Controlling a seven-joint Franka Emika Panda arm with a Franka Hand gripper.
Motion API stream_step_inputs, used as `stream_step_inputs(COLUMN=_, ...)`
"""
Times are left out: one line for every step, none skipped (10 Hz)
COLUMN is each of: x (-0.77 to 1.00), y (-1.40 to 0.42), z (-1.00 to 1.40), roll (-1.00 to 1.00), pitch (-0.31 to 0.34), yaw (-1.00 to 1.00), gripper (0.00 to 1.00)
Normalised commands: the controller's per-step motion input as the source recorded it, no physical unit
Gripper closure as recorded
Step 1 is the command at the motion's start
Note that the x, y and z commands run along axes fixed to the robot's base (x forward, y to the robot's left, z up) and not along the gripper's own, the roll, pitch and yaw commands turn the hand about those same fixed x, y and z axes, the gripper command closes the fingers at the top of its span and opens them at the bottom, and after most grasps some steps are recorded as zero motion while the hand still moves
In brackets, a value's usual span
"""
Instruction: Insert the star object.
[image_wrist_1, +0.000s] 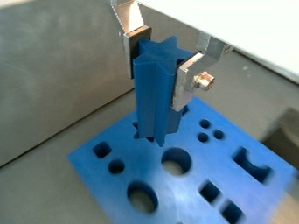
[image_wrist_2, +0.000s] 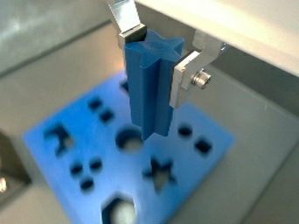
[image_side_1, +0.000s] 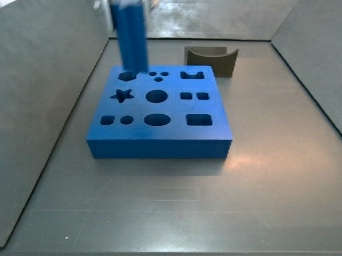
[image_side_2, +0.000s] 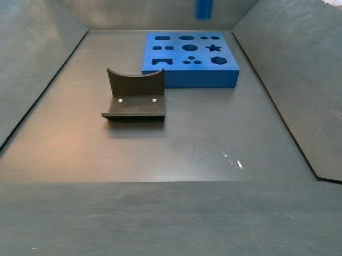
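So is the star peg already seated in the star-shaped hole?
No: in a side view the star object, held by the gripper, hangs over a six-sided hole, and the star hole is empty.

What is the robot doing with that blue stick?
The robot's gripper is shut on the star object, a tall blue peg, and holds it upright over the blue block full of shaped holes. In a side view the peg's lower end sits at the block's far corner, not over the star-shaped hole, so it is not in yet. A dark olive curved piece lies on the floor, apart from the block.
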Motion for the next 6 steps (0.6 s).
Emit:
stream_step_inputs(x=-0.61, y=0.33, z=-0.88, roll=0.0, pitch=-0.137, yaw=0.14, gripper=1.0)
stream_step_inputs(x=-0.19, y=0.21, z=-0.49, roll=-0.09, pitch=-0.009, yaw=0.06, gripper=1.0)
stream_step_inputs(x=0.0, y=0.0, z=-0.13, roll=-0.04, pitch=0.0, yaw=0.0, gripper=1.0)
stream_step_inputs(x=0.0, y=0.0, z=-0.18, roll=0.02, pitch=0.009, yaw=0.0, gripper=1.0)
stream_step_inputs(x=0.0, y=0.01, z=-0.33, roll=0.05, pitch=0.0, yaw=0.0, gripper=1.0)
stream_step_inputs(x=-0.01, y=0.0, z=-0.31, roll=0.03, pitch=0.0, yaw=0.0, gripper=1.0)
